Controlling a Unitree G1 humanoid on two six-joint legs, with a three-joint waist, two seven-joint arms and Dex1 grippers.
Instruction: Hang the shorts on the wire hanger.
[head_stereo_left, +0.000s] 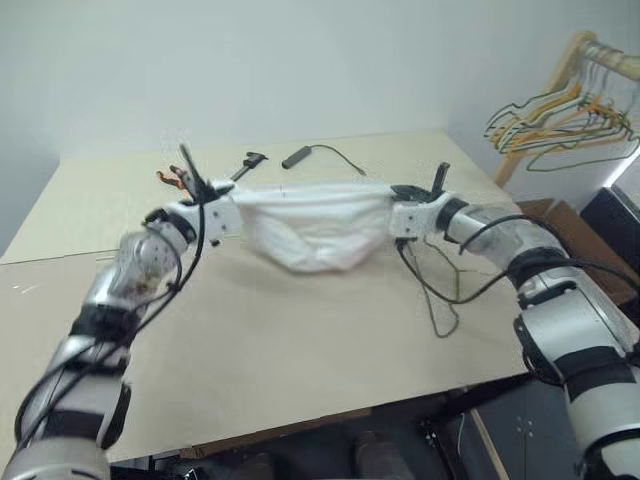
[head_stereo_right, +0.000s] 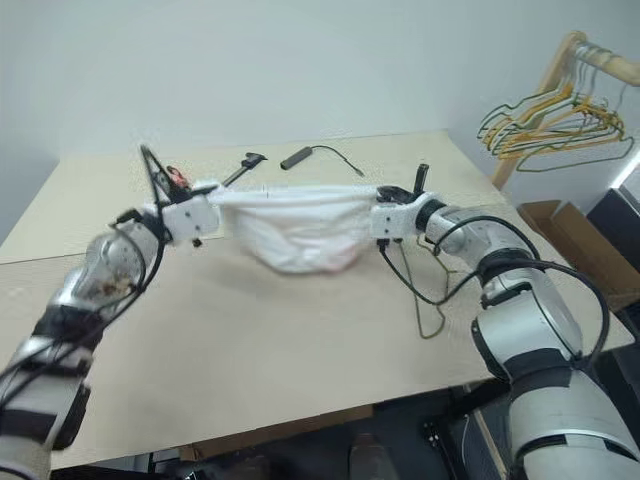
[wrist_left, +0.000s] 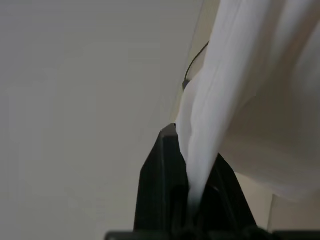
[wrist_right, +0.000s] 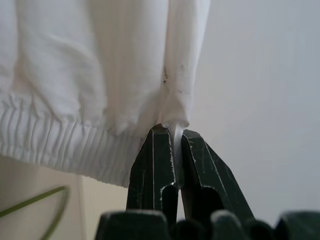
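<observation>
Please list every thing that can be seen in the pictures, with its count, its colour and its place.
shorts: one, white, stretched above the table between both grippers.
wire hanger: one, green, on the table under the right arm.
table: one, beige, in front.
black tools: two, at the far table edge.
hangers: a bunch, green, yellow and tan, on a wooden rack at far right.
cardboard box: one, brown, right of the table.
left gripper: black, shut on the shorts.
right gripper: black, shut on the shorts.

shorts (head_stereo_left: 318, 232) stretched between, seemingly, two claws
</observation>
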